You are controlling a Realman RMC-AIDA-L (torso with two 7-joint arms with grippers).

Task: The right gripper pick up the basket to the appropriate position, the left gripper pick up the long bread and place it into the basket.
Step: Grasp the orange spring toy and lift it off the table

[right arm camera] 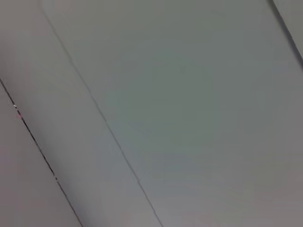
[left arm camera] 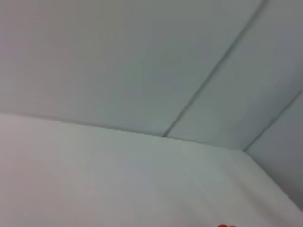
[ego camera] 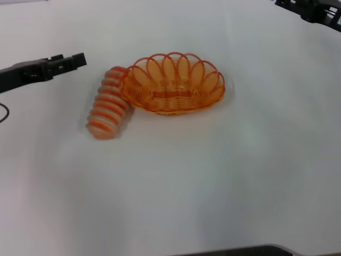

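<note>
The orange wire basket (ego camera: 173,85) stands empty on the white table, a little above the middle of the head view. The long bread (ego camera: 110,104), striped orange and cream, lies on the table at the basket's left end, touching its rim and angled toward the front. My left gripper (ego camera: 80,60) hovers to the left of the bread's far end, apart from it and holding nothing. My right gripper (ego camera: 314,10) is at the far right back corner, far from the basket and only partly in view. The left wrist view shows a sliver of orange (left arm camera: 226,225) at its edge.
The white table (ego camera: 213,181) stretches wide around the basket and bread. A dark edge (ego camera: 240,250) runs along the front. The wrist views show mostly pale table and wall panels with seams.
</note>
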